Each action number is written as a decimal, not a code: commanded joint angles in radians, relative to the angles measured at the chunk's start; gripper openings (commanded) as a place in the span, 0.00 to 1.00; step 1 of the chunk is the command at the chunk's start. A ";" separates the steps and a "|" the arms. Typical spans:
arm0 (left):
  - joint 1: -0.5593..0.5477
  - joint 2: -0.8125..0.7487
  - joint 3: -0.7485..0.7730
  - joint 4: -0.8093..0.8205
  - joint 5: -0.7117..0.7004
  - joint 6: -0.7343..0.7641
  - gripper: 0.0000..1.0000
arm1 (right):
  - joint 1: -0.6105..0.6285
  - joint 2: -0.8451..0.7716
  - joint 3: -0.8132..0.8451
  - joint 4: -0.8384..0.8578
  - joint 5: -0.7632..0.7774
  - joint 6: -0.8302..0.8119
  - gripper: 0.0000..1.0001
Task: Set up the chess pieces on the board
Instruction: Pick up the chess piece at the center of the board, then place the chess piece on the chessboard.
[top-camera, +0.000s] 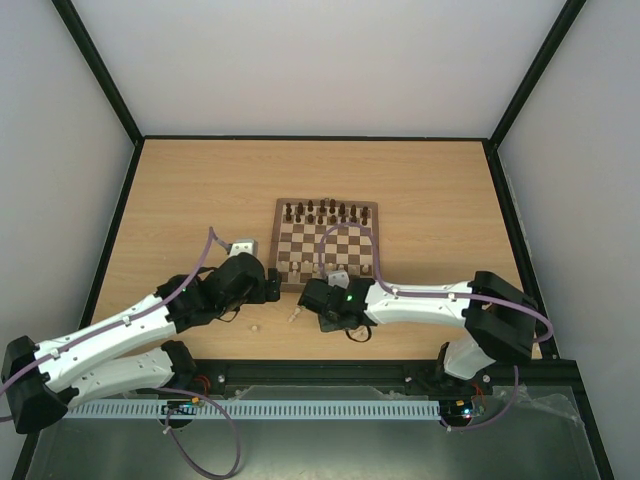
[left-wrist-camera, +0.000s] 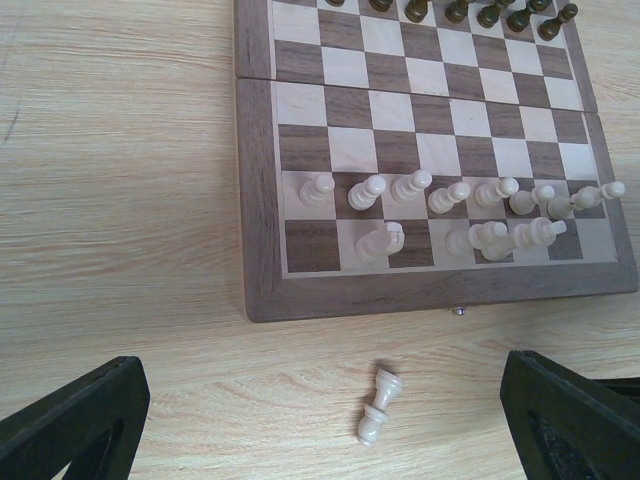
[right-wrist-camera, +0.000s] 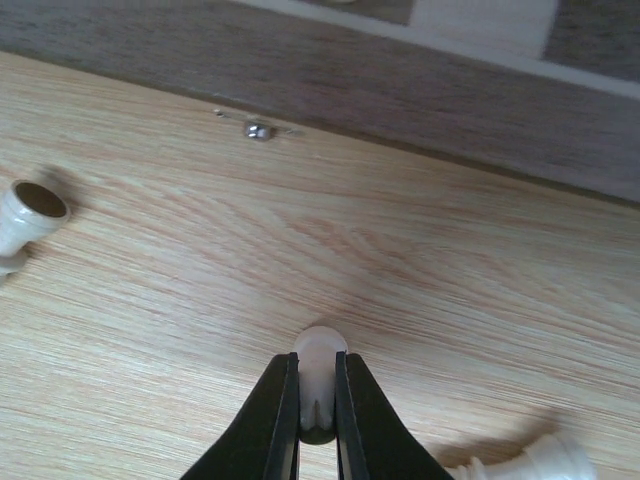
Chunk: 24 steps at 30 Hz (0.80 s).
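Observation:
The board (top-camera: 329, 243) lies mid-table, with dark pieces on its far rows and cream pieces (left-wrist-camera: 430, 195) along its near rows. My right gripper (right-wrist-camera: 318, 395) is shut on one cream chess piece (right-wrist-camera: 320, 360), low over the table just in front of the board's near border (right-wrist-camera: 400, 95). Another cream piece (right-wrist-camera: 28, 215) lies at the left of that view, and one more (right-wrist-camera: 535, 462) at the bottom right. My left gripper (left-wrist-camera: 320, 425) is open, its fingers (left-wrist-camera: 75, 420) far apart, hovering over a cream piece (left-wrist-camera: 380, 405) lying on the table before the board (left-wrist-camera: 262, 200).
A small metal clasp (right-wrist-camera: 258, 129) sits on the board's near edge. A small cream piece (top-camera: 255, 326) lies on the table between the grippers. The left gripper is at the board's near-left corner, the right one in front of the middle of the near edge. Black frame rails border the table.

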 joint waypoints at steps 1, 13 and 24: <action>-0.003 0.009 0.000 -0.006 -0.012 0.010 0.99 | 0.002 -0.059 0.040 -0.146 0.106 0.002 0.07; -0.002 0.077 0.029 0.016 -0.016 0.026 0.99 | -0.229 -0.139 0.056 -0.162 0.131 -0.176 0.08; 0.003 0.092 0.038 0.016 -0.023 0.025 0.99 | -0.338 -0.091 0.068 -0.084 0.057 -0.284 0.08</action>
